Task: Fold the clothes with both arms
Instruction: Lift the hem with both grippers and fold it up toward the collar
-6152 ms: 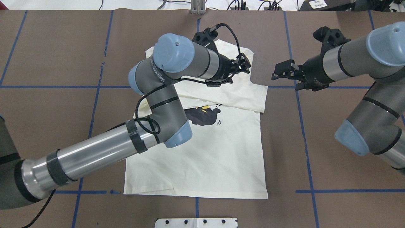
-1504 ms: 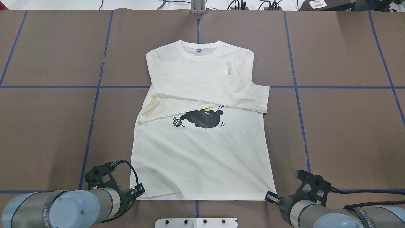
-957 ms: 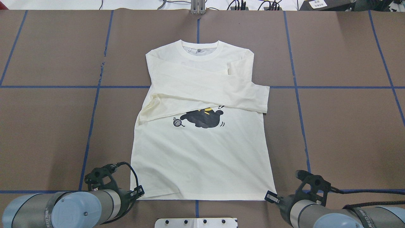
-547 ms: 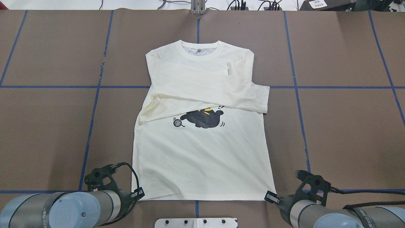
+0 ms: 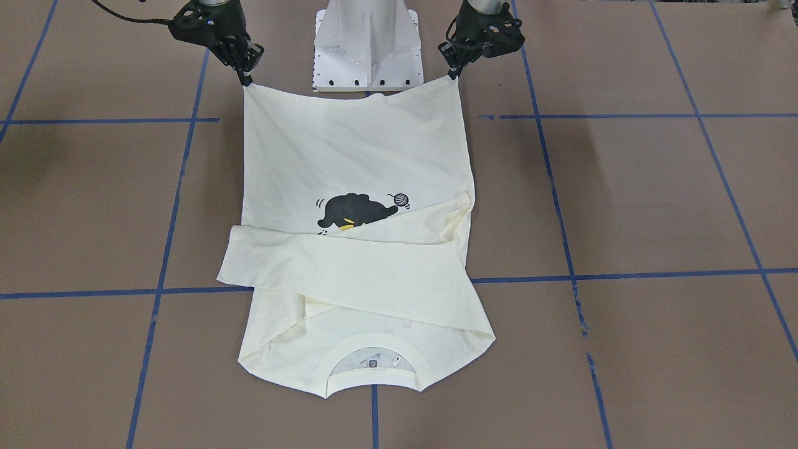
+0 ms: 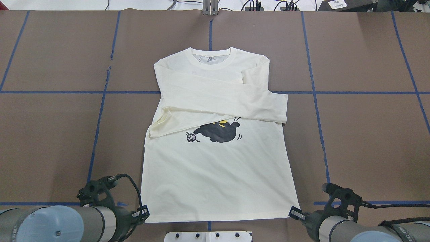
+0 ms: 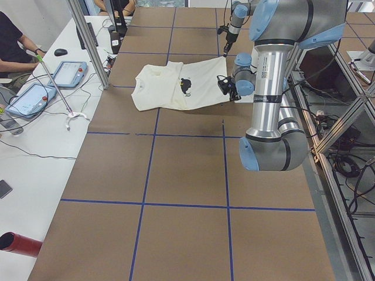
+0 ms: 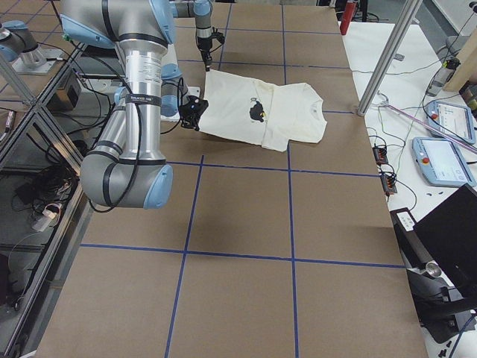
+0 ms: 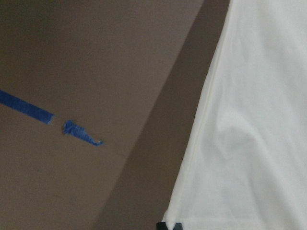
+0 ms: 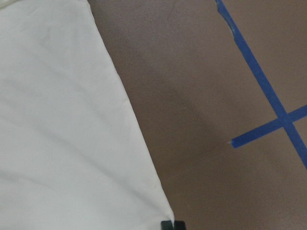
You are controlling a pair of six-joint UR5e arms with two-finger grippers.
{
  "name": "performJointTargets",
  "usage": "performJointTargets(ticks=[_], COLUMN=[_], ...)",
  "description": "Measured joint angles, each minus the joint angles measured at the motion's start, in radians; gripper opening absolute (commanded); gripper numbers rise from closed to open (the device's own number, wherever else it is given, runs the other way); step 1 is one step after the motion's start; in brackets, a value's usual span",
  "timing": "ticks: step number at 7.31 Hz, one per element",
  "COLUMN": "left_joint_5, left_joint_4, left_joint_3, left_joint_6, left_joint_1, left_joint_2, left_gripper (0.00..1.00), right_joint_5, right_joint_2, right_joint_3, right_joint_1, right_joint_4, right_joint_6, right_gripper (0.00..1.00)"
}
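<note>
A cream long-sleeved T-shirt (image 6: 215, 174) lies face up on the brown table (image 6: 369, 134), straight out from the white pedestal base (image 6: 208, 236). Its hem is at the end nearest the base and its collar (image 6: 211, 57) at the end farthest from it. Both sleeves are folded across the chest. The upper sleeve (image 6: 228, 97) runs slantwise, its cuff poking past the shirt's side on the robot's right of the base. A black cat print (image 6: 218, 131) with a ball of yarn shows just on the base side of the sleeves.

The left gripper (image 6: 145, 212) sits just off the base's left corner, its fingers pressed together on the left hem corner. The right gripper (image 6: 294, 212) sits just off the base's right corner, pinching the right hem corner likewise. In the front-facing view the hem stretches taut between the two tips, its edge mostly just short of the base's front edge. Each wrist view shows a fabric corner running into a black fingertip. The left arm (image 6: 50, 225) and right arm (image 6: 352, 230) lie low on either side of the base
</note>
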Motion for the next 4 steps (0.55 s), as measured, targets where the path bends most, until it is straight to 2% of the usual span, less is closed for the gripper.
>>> performJointTargets(ticks=[2,4], left_joint_5=[-0.015,-0.015], left_joint_4=[0.003,0.002], left_joint_3=[-0.076,-0.114], left_joint_6=[-0.022,-0.053], left_joint_1=[0.006,-0.003], left_joint_2=[0.009,-0.023], left_gripper=[0.0,0.0], right_joint_5=[0.0,0.024], right_joint_2=[-0.016,0.011], right_joint_3=[0.056,0.1], right_joint_1=[0.001,0.073], right_joint_4=[0.002,0.002], right_joint_6=[-0.001,-0.017], right_gripper=[0.0,0.0])
